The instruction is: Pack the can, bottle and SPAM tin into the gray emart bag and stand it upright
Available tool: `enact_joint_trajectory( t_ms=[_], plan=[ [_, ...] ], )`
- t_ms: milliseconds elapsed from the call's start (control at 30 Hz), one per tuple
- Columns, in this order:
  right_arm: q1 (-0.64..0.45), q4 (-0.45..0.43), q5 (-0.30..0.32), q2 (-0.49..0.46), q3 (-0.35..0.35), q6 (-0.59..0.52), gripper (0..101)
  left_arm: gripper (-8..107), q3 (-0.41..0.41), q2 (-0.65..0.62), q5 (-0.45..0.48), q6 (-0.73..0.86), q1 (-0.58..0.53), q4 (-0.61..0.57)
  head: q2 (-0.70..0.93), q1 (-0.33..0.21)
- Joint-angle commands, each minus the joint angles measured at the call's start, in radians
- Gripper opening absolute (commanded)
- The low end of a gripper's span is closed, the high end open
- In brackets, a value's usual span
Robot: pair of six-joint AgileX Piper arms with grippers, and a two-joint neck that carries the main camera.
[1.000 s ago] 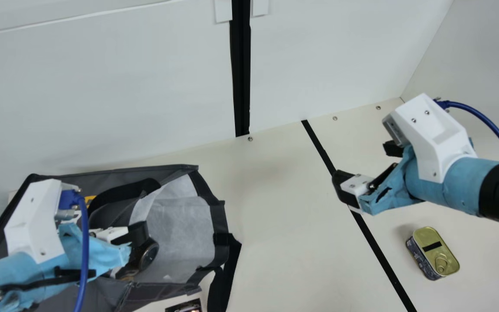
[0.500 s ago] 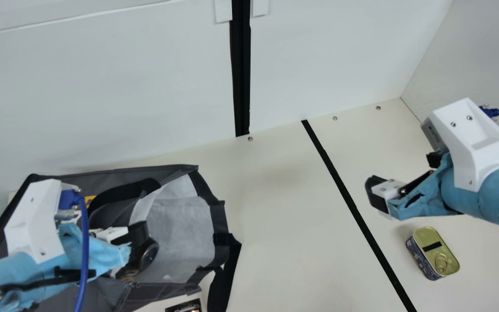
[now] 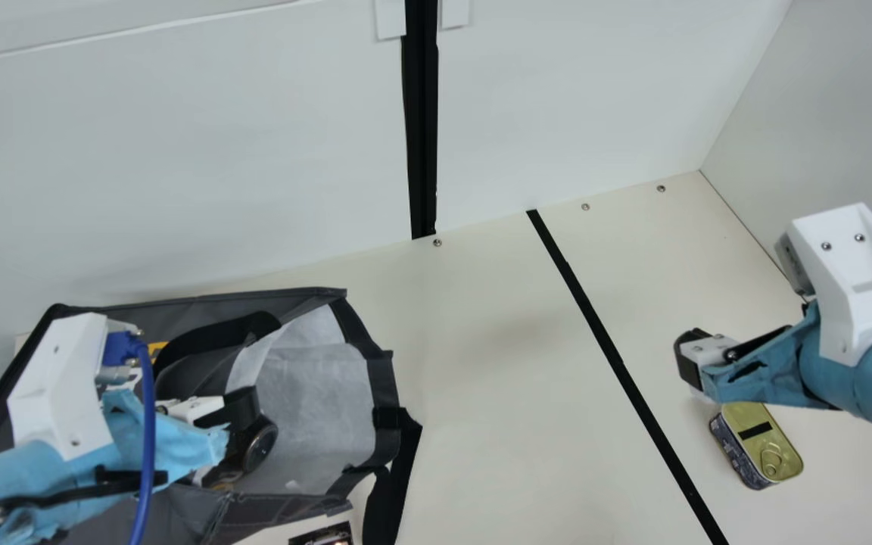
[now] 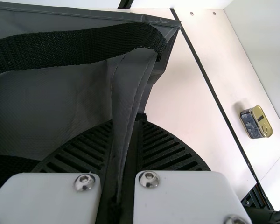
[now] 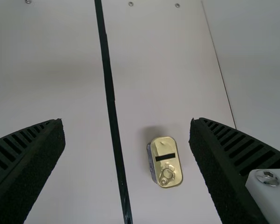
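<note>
My left gripper (image 3: 243, 412) is at the mouth of the gray bag (image 3: 292, 303), which lies with its opening facing right. In the left wrist view, the left gripper (image 4: 119, 126) is shut on a fold of the gray bag (image 4: 84, 88). A dark round end of an item (image 3: 260, 446) shows in the mouth beside that gripper. Over at the right, my right gripper (image 3: 697, 359) hangs above and beside the SPAM tin (image 3: 765, 450), whose gold lid faces up. The right gripper (image 5: 126, 135) is open, the tin (image 5: 167, 163) showing beyond its wide-apart fingers.
A black strip (image 3: 618, 367) crosses the cream table (image 3: 496, 424) between bag and tin. A black bag strap (image 3: 394, 477) trails at the mouth. White walls (image 3: 216, 151) stand behind and at the right. A dark printed item (image 3: 322, 534) is at the bottom edge.
The right arm has moved right and toward the view's bottom, its gripper now close to the tin. The left arm, bag and tin have kept their places.
</note>
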Motion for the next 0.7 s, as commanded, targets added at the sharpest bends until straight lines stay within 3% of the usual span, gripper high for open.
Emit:
enact_joint_trajectory(
  t_ms=[0,667],
  plan=[
    [0.002,-0.025,-0.002,-0.005,0.01,0.024,95,-8,0.0,0.0,0.0,0.0,0.0,0.0,-0.001,-0.023],
    [-0.078,-0.074,-0.002,-0.039,0.056,0.077,95,-8,0.0,0.0,0.0,0.0,0.0,0.0,-0.001,-0.023]
  ],
)
